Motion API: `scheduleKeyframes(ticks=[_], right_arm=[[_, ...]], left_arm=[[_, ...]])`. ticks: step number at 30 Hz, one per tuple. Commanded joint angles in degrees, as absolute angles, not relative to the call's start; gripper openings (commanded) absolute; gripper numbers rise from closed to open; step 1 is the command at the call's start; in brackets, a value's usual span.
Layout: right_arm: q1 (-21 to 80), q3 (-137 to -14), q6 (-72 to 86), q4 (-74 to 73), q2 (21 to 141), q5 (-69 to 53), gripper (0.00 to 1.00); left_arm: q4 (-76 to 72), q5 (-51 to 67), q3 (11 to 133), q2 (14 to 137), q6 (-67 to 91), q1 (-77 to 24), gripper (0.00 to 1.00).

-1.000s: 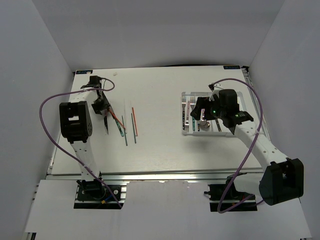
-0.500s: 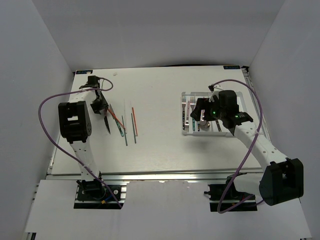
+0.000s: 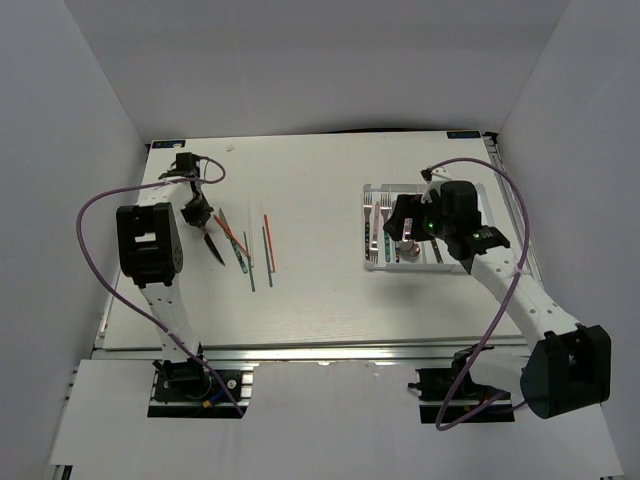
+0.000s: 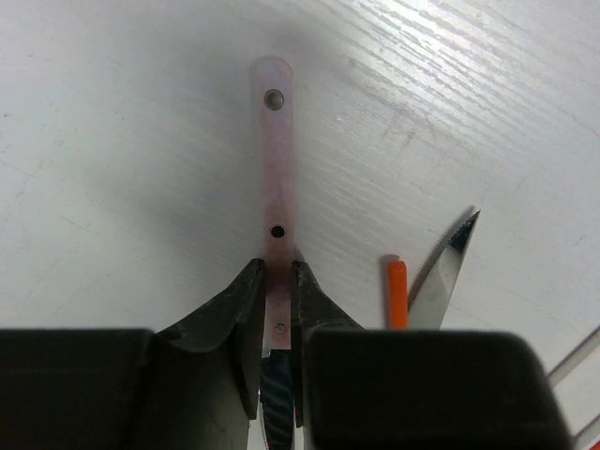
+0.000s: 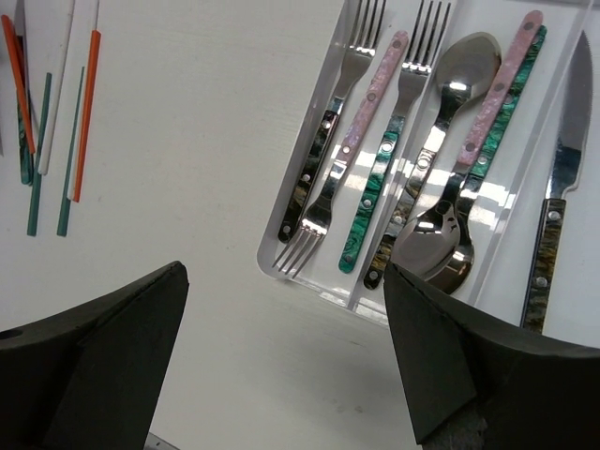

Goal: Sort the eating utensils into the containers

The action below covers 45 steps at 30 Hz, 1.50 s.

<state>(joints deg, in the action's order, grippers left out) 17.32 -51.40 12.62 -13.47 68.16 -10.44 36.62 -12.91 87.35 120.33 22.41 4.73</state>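
Observation:
My left gripper [image 3: 201, 214] [image 4: 277, 281] is shut on the pink handle [image 4: 277, 187] of a utensil low over the table at far left; the utensil's dark blade sticks out from the fingers toward the near side. A serrated knife tip [image 4: 448, 262] and an orange-red chopstick end [image 4: 397, 292] lie just right of it. Loose red and green chopsticks [image 3: 268, 243] lie nearby. My right gripper [image 3: 402, 222] [image 5: 281, 309] is open and empty above the near-left corner of the white tray [image 3: 370, 188] [image 5: 319, 289]. The tray holds forks [image 5: 349, 84], spoons [image 5: 459, 75] and a knife [image 5: 567, 122].
The right wrist view shows orange [image 5: 82, 112] and green chopsticks [image 5: 39, 150] on the table to the left of the tray. Purple cables [image 3: 90, 220] loop beside both arms. White walls enclose the table on three sides.
My left gripper has closed on the pink-handled utensil. My right arm has moved a little to the right over the tray.

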Motion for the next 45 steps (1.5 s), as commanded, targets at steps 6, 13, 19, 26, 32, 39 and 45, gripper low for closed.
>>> scheduleKeyframes(ticks=[6, 13, 19, 26, 32, 39, 45], right_arm=[[17.1, -49.7, 12.6, -10.6, 63.6, -4.4, 0.89], [17.0, -48.8, 14.1, -8.2, 63.6, -8.2, 0.89], [16.3, -48.1, 16.5, -4.5, 63.2, -19.7, 0.89], [27.2, -45.6, 25.1, 9.3, 67.8, -24.2, 0.89], [39.5, -52.2, 31.4, 18.4, 80.5, -24.4, 0.85], [46.1, -64.3, 31.2, 18.9, 93.5, -21.7, 0.74], [49.1, -72.3, 29.8, 13.1, 99.8, -17.4, 0.71]], left_arm=[[41.3, -18.0, 82.4, 121.3, 21.6, 5.4, 0.0], [35.2, -14.7, 70.8, 102.7, 26.1, 2.4, 0.0], [33.8, -15.4, 62.9, 90.3, 27.7, 1.2, 0.0], [31.2, -1.4, 56.5, 79.6, 27.7, 0.9, 0.0], [28.6, 6.2, 58.3, 72.3, 31.8, -7.4, 0.0], [22.2, 11.8, 56.5, 68.9, 38.2, -14.4, 0.0], [19.3, 11.6, 54.8, 67.5, 40.3, -16.4, 0.0]])
